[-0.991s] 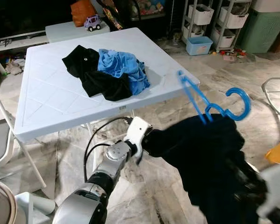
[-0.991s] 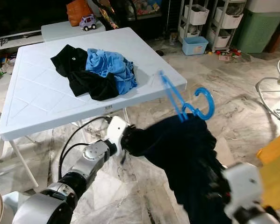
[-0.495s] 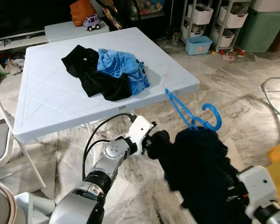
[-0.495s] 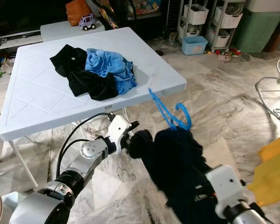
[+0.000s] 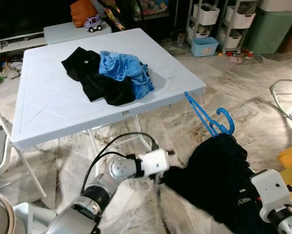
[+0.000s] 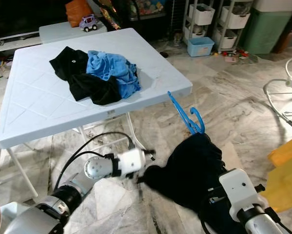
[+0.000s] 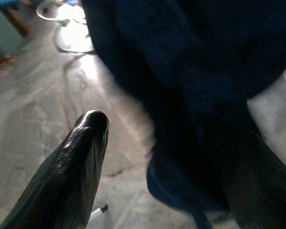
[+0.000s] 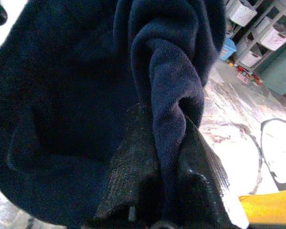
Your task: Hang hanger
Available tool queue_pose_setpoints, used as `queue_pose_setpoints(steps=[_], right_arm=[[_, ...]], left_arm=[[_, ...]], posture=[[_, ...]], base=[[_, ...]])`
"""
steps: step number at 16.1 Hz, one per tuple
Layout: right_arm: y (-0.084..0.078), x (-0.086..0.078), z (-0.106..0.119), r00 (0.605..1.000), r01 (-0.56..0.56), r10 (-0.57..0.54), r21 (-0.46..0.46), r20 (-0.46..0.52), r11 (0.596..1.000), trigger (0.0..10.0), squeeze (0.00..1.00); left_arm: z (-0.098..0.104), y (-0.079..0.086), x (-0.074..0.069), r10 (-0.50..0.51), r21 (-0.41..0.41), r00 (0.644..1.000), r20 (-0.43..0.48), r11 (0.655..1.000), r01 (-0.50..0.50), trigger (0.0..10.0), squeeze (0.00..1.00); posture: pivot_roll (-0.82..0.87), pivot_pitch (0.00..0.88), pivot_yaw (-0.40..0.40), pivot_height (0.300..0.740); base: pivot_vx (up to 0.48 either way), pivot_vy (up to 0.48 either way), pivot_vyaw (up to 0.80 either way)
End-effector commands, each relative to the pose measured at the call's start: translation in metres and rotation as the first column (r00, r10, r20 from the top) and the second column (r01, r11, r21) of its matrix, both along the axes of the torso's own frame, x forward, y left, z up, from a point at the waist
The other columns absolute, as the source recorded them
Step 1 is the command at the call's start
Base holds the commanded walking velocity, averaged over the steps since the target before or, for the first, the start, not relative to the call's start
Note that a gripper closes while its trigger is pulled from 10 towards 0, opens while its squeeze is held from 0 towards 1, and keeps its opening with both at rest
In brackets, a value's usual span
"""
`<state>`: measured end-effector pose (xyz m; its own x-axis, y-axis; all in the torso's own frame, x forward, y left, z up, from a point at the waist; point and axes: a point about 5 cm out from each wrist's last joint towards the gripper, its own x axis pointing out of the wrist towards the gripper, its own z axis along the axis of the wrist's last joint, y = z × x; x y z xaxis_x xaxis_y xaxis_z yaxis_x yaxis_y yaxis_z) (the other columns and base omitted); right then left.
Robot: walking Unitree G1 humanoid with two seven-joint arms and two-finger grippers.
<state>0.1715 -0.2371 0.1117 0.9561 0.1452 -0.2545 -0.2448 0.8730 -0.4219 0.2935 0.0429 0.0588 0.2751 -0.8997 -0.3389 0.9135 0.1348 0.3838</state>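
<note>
Poking up out of a dark navy garment (image 5: 219,170), blue plastic hanger (image 5: 206,118) slants, hook toward robot's right, arm rising toward white table (image 5: 48,105). Right gripper (image 8: 157,191) pinches a fold of garment. Left gripper (image 7: 157,157) spread wide, fabric between fingers (image 7: 71,167), low over marble floor (image 5: 262,107).

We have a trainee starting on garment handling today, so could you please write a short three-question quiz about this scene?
1. True or false: the blue hanger lies flat on the white table.
2. What does the right gripper pinch? A) blue shirt B) dark garment C) cable
3. Which two colours of clothes are in the pile on the table?

Key: 1 false, it sticks up out of the dark garment, off the table; 2 B; 3 black and blue.
</note>
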Motion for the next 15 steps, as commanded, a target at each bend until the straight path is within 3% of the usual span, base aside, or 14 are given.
queue_pose_setpoints(steps=[1,3,4,6,7,9,12,15], right_arm=[[-0.001,0.004,0.006,0.999,-0.010,0.010,-0.017,0.040,1.000,10.0,0.00],[-0.004,0.007,0.006,0.999,-0.020,0.022,-0.041,0.038,0.999,10.0,0.00],[-0.004,0.006,0.005,0.998,-0.062,0.063,-0.072,0.014,0.995,10.0,0.00],[-0.005,0.002,0.003,0.992,-0.124,0.122,-0.078,-0.028,0.989,10.0,0.00],[-0.008,-0.006,0.002,0.976,-0.204,0.196,-0.082,-0.097,0.976,10.0,0.00],[-0.015,-0.018,0.004,0.929,-0.328,0.305,-0.080,-0.211,0.941,10.0,0.00],[-0.023,-0.017,0.024,0.884,-0.426,0.394,-0.084,-0.254,0.901,10.0,0.00],[-0.029,-0.007,0.033,0.866,-0.467,0.430,-0.108,-0.256,0.877,10.0,0.00]], left_arm=[[-0.002,0.007,0.002,-0.003,0.050,1.000,0.024,0.999,0.001,10.0,1.00],[-0.002,0.018,0.006,-0.018,0.129,0.998,0.055,0.992,0.011,10.0,1.00],[0.013,0.021,0.011,-0.039,0.038,0.996,0.079,0.999,0.036,10.0,1.00],[0.032,0.019,0.018,-0.044,-0.055,0.992,0.114,0.997,0.051,10.0,1.00],[0.046,0.021,0.027,-0.023,-0.085,0.987,0.159,0.996,0.037,10.0,1.00],[0.057,0.021,0.033,-0.034,-0.065,0.972,0.232,0.997,0.050,10.0,1.00],[0.055,0.021,0.032,-0.074,-0.010,0.968,0.242,0.997,0.079,10.0,1.00],[0.042,0.020,0.024,-0.153,0.038,0.974,0.166,0.988,0.148,10.0,1.00]], posture=[[-0.07,0.037,0.012,0.740],[-0.06,0.040,0.010,0.740],[-0.06,0.040,0.012,0.740],[-0.05,0.039,0.013,0.740],[-0.05,0.036,0.013,0.740],[-0.05,0.034,0.013,0.740],[-0.06,0.033,0.011,0.740],[-0.07,0.028,0.005,0.740]], base=[[0.000,0.000,0.00],[0.000,0.000,0.00],[0.000,0.000,0.00],[0.000,0.000,0.00],[0.000,0.000,0.00],[0.000,0.000,0.00],[0.000,0.000,0.00],[0.000,0.000,0.00]])
